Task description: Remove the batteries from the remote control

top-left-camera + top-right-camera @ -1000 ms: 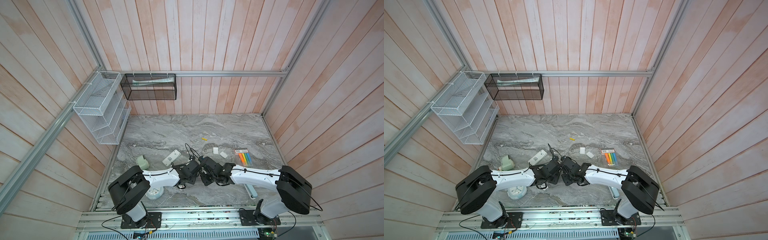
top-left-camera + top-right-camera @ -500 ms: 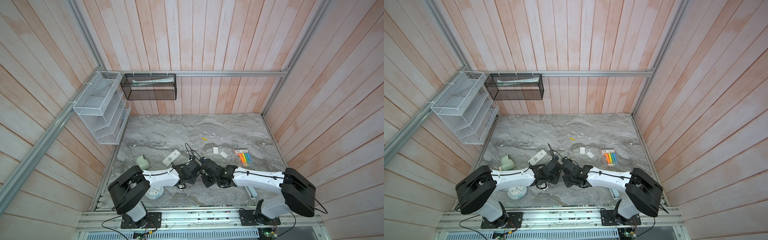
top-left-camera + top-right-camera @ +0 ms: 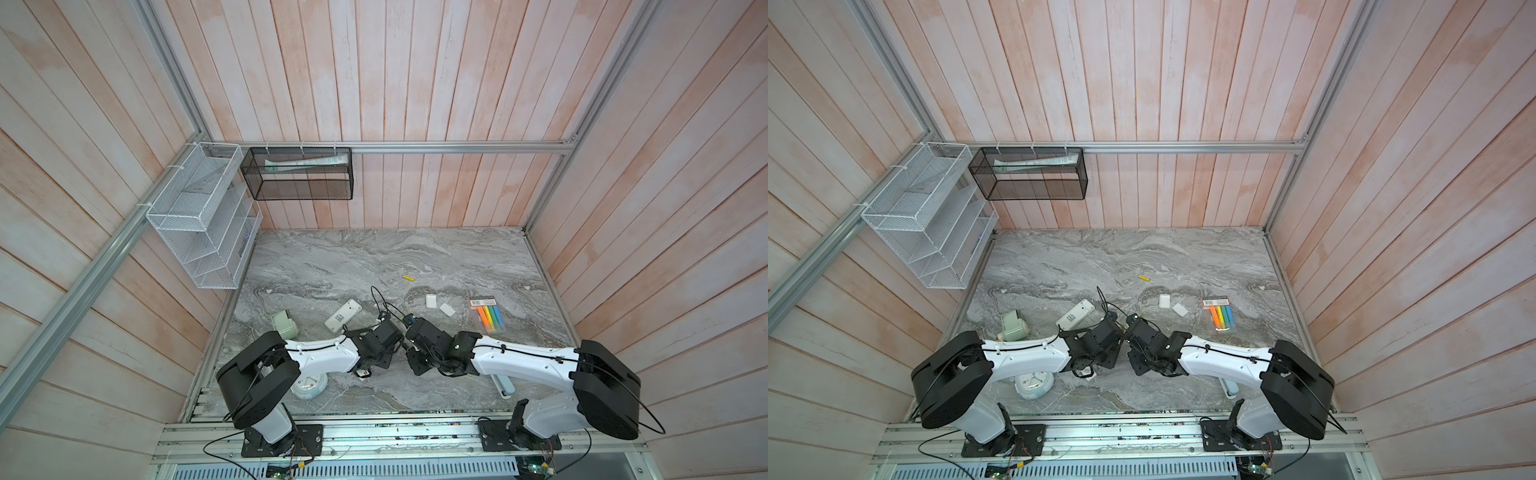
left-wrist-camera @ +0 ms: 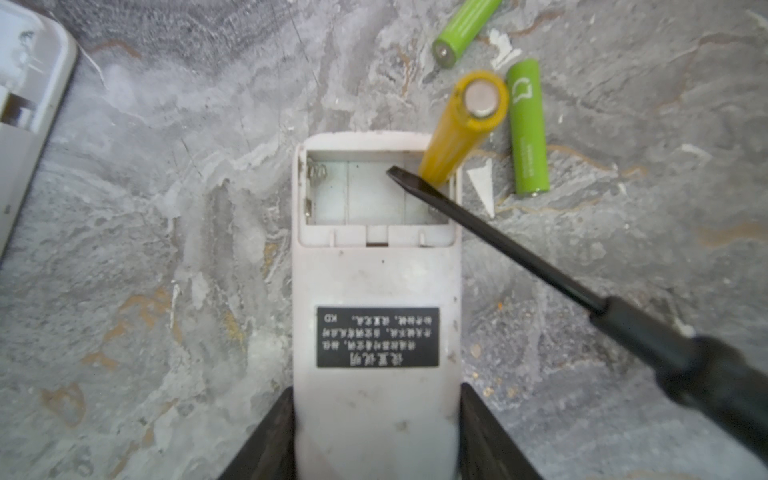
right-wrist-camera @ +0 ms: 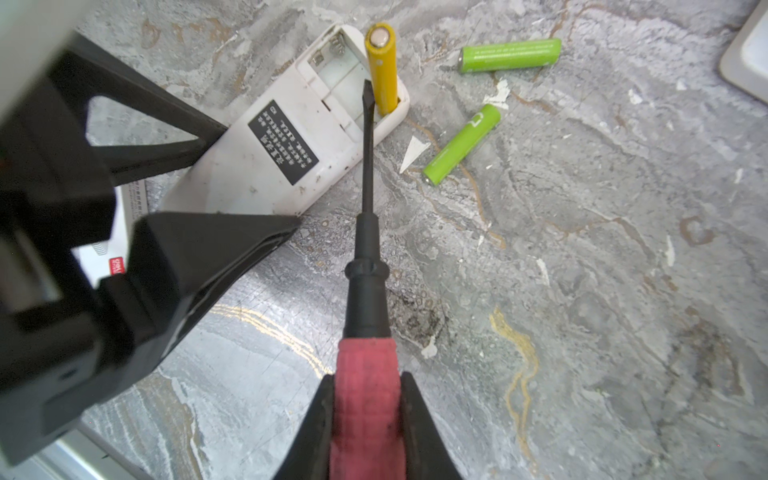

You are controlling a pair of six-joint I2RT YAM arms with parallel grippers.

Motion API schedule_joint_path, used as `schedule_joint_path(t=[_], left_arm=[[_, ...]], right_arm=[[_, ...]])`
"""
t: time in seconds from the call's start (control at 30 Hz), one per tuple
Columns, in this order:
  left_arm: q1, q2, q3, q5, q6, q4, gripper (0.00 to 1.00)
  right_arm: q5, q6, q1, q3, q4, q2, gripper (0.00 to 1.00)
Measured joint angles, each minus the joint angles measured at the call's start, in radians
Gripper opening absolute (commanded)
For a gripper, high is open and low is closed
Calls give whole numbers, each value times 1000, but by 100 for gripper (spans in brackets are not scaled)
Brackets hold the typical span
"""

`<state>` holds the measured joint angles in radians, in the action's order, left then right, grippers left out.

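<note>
My left gripper (image 4: 377, 395) is shut on the lower end of a white remote control (image 4: 376, 270) that lies back up with its battery bay open. A yellow battery (image 4: 461, 129) sticks up tilted out of one corner of the bay. Two green batteries (image 4: 527, 129) (image 4: 463, 27) lie on the marble beside the remote. My right gripper (image 5: 366, 378) is shut on the red handle of a screwdriver (image 5: 368, 266), whose flat tip sits in the bay against the yellow battery (image 5: 382, 70). In both top views the two grippers meet at the table's front middle, hiding the remote.
Another yellow battery (image 3: 409, 278) lies further back. A second white remote (image 3: 343, 316) lies left of the arms, two small white covers (image 3: 431, 301) and a pack of highlighters (image 3: 488, 316) to the right. A round clock (image 3: 309, 384) sits under the left arm.
The right arm's base end has shifted slightly to the right. Both grippers stay together at the remote.
</note>
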<state>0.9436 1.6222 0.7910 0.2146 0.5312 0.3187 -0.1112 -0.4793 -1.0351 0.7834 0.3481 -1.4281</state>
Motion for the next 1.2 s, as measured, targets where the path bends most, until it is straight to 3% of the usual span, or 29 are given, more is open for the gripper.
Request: schedule_joint_path(t=[0.8,1.0,1.2], left_arm=[[0,11,16,4,4,17,58],[-1,24,38,3,31,40,67],[-1,26,43,-6,50,31,79]], right_arm=[[-22,1,147,-102,-35,145,0],[-28,-12,218,-167,-42,212,0],[-19,-38,220,-248,-61,212,0]])
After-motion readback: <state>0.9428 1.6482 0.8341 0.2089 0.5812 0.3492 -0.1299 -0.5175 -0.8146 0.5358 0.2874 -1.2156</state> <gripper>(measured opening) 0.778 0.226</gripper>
